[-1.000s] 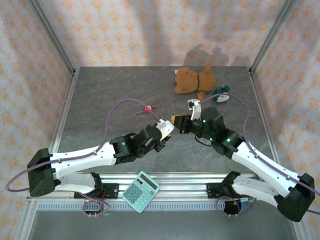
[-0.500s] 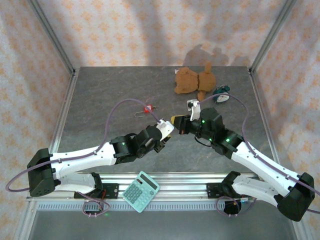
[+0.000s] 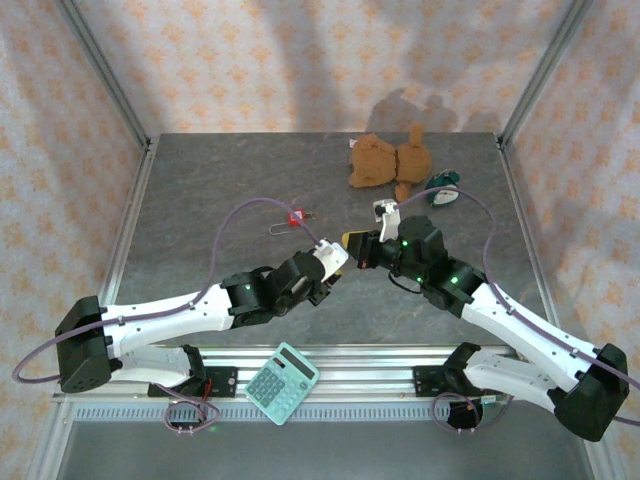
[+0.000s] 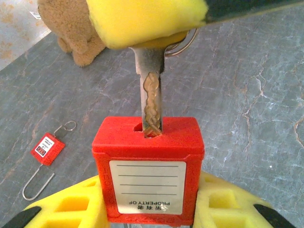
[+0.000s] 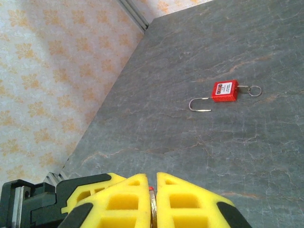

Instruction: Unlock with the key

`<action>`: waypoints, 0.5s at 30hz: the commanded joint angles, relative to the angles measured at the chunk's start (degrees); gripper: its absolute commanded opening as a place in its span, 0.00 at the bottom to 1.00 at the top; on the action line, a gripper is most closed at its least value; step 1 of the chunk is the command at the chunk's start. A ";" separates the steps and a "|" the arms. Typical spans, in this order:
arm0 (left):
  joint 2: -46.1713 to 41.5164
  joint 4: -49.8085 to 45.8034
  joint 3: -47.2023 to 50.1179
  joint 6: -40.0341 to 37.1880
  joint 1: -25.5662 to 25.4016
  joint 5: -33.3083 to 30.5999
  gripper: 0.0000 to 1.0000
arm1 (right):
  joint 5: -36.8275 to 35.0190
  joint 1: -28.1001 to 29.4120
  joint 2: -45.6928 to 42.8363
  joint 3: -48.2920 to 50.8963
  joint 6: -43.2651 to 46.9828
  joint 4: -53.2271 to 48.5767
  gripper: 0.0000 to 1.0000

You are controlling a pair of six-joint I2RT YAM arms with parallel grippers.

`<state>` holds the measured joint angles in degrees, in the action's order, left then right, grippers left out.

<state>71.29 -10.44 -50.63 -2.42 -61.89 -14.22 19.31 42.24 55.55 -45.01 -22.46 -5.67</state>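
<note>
Locate the red padlock (image 4: 148, 166) in the left wrist view. It stands keyway-up, with its white label facing the camera upside down. The left gripper (image 4: 148, 209) pinches the padlock body, with one yellow pad (image 4: 66, 206) against each side.

The key (image 4: 151, 99) points straight down into the keyway. Its tip sits in the slot, while most of the blade is outside. The right gripper (image 5: 152, 202) pinches the head of the key: in the right wrist view its two yellow fingers are pressed almost together, with a sliver of metal between them. The key ring (image 4: 187, 42) shows just behind the head.

In the top view, note that the two grippers meet tip to tip near the middle of the table (image 3: 200, 200).

A second red padlock (image 3: 294, 217) lies flat on the table beyond the grippers, well apart from them. Its shackle is swung open, and a key and ring sit at its other end. A brown teddy bear (image 3: 388, 162) lies near the far edge. A calculator (image 3: 282, 382) rests on the rail at the near edge, between the arm bases
</note>
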 commanded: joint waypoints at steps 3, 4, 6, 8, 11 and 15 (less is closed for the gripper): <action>0.19 2.59 -1.27 1.31 -0.61 0.24 0.32 | -3.48 0.04 -0.97 -2.43 0.74 -2.63 0.08; 0.30 2.52 -1.29 1.32 -0.69 0.25 0.32 | -3.58 0.05 -1.05 -2.75 0.90 -2.88 0.08; 0.51 2.44 -1.32 1.28 -0.86 0.20 0.32 | -3.93 0.04 -1.40 -3.11 1.08 -3.20 0.08; 0.55 2.53 -1.38 1.44 -0.84 0.20 0.32 | -4.13 0.04 -1.55 -3.17 1.21 -3.26 0.08; 0.69 2.68 -1.35 1.54 -0.88 0.24 0.32 | -3.70 0.04 -1.33 -3.07 1.04 -3.12 0.08; 0.72 2.70 -1.57 1.52 -0.94 0.15 0.32 | -2.75 0.04 -0.63 -2.57 0.37 -2.70 0.08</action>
<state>71.55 -9.58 -50.63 -1.54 -62.43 -13.89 17.12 42.35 55.22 -46.30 -22.26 -8.32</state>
